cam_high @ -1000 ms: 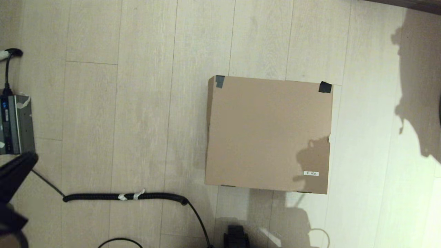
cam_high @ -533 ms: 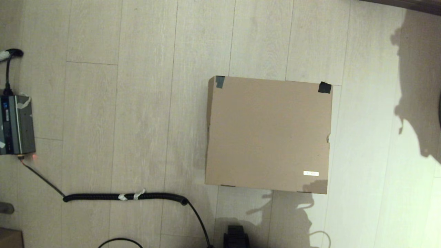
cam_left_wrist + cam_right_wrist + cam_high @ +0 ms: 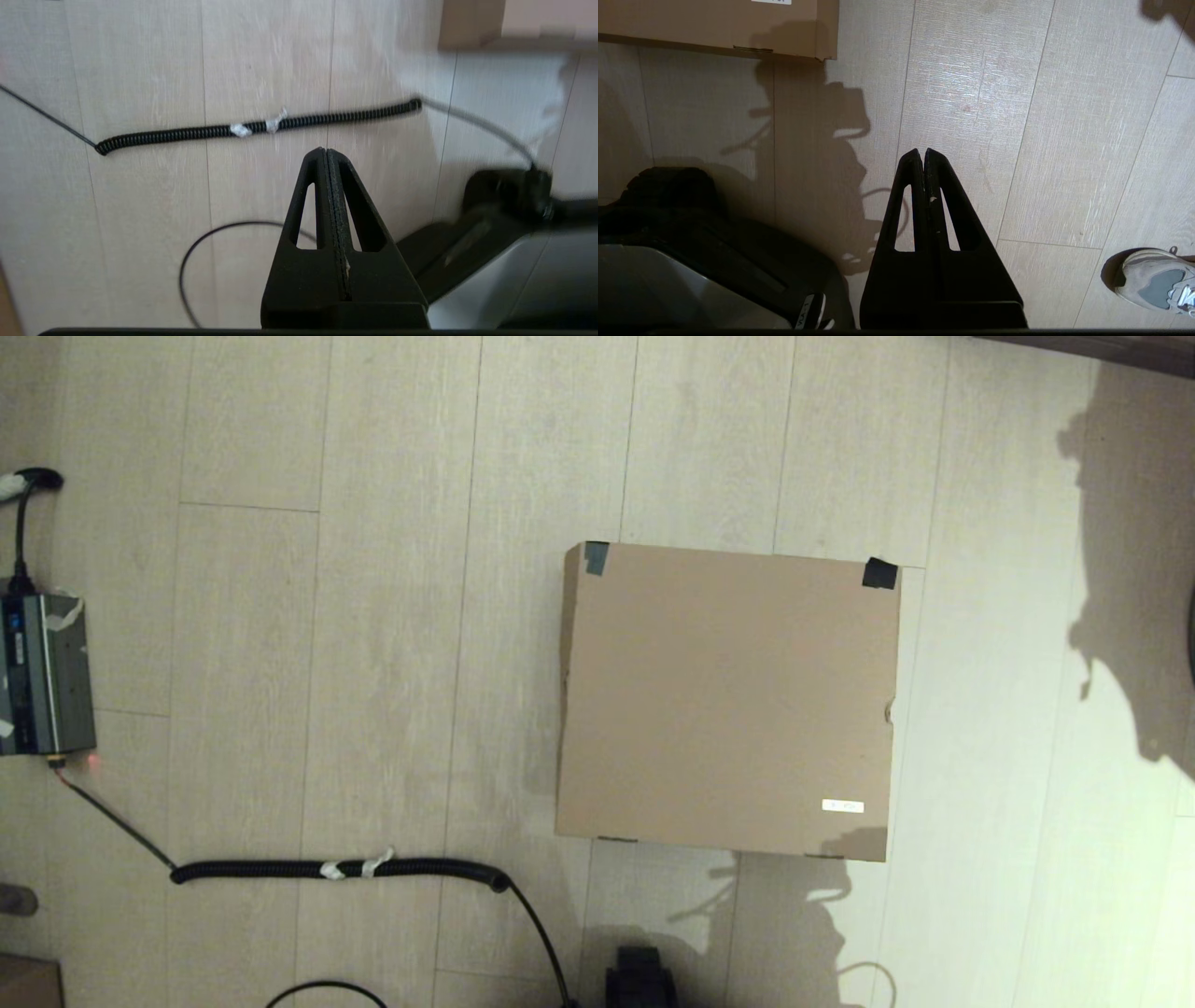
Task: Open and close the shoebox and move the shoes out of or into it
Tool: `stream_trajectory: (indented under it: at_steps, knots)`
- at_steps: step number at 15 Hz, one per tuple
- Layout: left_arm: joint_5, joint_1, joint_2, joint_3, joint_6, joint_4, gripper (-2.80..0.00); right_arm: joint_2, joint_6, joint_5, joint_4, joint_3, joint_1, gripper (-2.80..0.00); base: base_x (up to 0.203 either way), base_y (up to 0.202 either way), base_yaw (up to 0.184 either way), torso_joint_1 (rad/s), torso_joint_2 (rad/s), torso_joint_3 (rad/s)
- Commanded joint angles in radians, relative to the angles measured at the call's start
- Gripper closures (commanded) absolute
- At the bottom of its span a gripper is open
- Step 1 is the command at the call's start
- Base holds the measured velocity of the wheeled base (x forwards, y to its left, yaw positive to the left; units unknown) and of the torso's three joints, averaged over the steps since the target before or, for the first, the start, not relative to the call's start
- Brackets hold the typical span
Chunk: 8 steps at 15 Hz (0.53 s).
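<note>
shoebox [image 3: 728, 700]: lies flat on the pale plank floor [image 3: 373, 616], right of centre in the head view, lid closed all round; only its near edge shows at the upper left of the right wrist view and a corner at the upper right of the left wrist view
tape [image 3: 596, 556]: dark patches on the two far corners of the lid
label [image 3: 842, 805]: small and white, near the lower right corner of the lid; its lower edge peeks in at the top of the right wrist view
left pincer [image 3: 326, 154]: outside the head view; in its own wrist view the two black fingers are pressed together tip to tip with nothing between them, hanging above bare floor with the coiled cable beyond the tip
right pincer [image 3: 923, 154]: also outside the head view; fingers closed against each other and empty, above bare floor, with the box edge well beyond the tip
coiled cable [image 3: 336, 869]: black, stretched across the lower left of the head view, with white tape wrapped at its middle
grey device [image 3: 42, 677]: at the left edge of the head view, a thin wire running from it to the coil
sneaker [image 3: 1155, 284]: one grey and white shoe at the lower right of the right wrist view, on the floor, well apart from the box
robot base [image 3: 639, 975]: dark shape at the bottom centre of the head view
</note>
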Motion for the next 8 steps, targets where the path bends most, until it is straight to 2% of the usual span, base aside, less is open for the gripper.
stream_trajectory:
  at_steps: [1, 8]
  knots:
    - [0.002, 0.006, -0.038, 0.006, -0.029, -0.003, 0.0, 0.004, 0.007, -0.007, 0.001, 0.0, 0.0, 0.0, 0.0, 0.0, 0.0, 0.0, 0.0, 0.0]
    - [0.006, 0.006, -0.038, 0.006, -0.035, -0.002, 0.0, 0.004, 0.047, -0.011, 0.001, -0.001, 0.0, 0.0, 0.0, 0.0, 0.0, 0.0, 0.0, 0.0]
